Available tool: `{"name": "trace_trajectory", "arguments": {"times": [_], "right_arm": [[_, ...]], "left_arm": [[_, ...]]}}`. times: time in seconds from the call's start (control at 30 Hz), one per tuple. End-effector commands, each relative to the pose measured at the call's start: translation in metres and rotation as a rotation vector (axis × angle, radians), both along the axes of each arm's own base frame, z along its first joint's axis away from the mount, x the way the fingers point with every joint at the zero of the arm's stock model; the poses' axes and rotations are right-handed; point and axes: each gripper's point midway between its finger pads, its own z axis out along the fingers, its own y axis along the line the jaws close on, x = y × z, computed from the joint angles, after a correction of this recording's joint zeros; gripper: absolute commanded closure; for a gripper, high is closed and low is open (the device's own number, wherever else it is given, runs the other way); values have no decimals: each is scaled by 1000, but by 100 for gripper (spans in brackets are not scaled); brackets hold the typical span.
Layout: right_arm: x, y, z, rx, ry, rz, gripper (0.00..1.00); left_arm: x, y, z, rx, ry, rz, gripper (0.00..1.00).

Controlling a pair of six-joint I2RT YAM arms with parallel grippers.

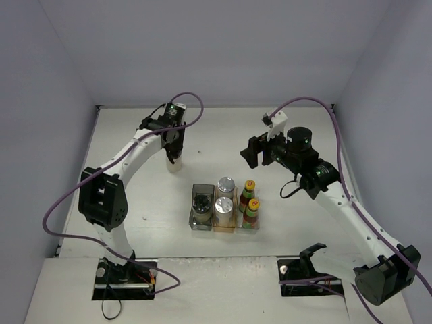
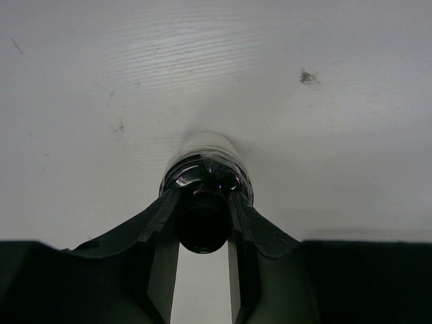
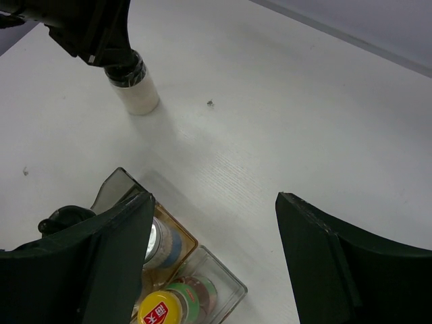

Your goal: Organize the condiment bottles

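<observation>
black-cap bottle (image 1: 174,160) is the only one outside the bins. it stands far left on the table (image 1: 162,202), well apart from them. left gripper (image 2: 204,202) is clamped on its cap from above, fingers (image 2: 165,209) tight on both sides. the pale body looks to be resting on the surface; can't tell if it's a hair off.

my read on the step: grasp is made, transport not yet. next move needs a straight lift so the base clears the table. then carry right and toward the near edge, over the grey bin (image 1: 201,223). lower it into the free slot, upright, without knocking the bottle already there. the grip is on the cap only, so the body may swing. go slow.

bins sit side by side at centre:
- grey bin: one black-cap bottle (image 1: 201,200) at the near end, far end looks free
- amber bin (image 1: 225,227): two silver-cap bottles (image 1: 223,206), full
- clear bin (image 1: 250,227): two dark bottles (image 1: 254,204) with yellow-red caps, full

so five of six look sorted by type, and the held bottle is the last.

right gripper (image 3: 216,263) has its jaws spread wide with nothing between them. it hangs above the table just beyond the bins, clear of the likely carry path.
</observation>
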Motion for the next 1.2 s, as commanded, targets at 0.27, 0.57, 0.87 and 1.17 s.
{"name": "trace_trajectory", "arguments": {"times": [0.27, 0.57, 0.87, 1.17], "right_arm": [[9, -8, 34, 58, -111, -66, 26], [16, -25, 36, 58, -117, -162, 26], [17, -25, 33, 58, -111, -163, 26], [18, -25, 30, 58, -107, -166, 26]], "left_arm": [[-46, -67, 123, -124, -214, -256, 100], [-107, -106, 132, -160, -193, -427, 100], [-138, -123, 114, -154, -160, -487, 100], [-161, -129, 98, -156, -118, -511, 100]]}}
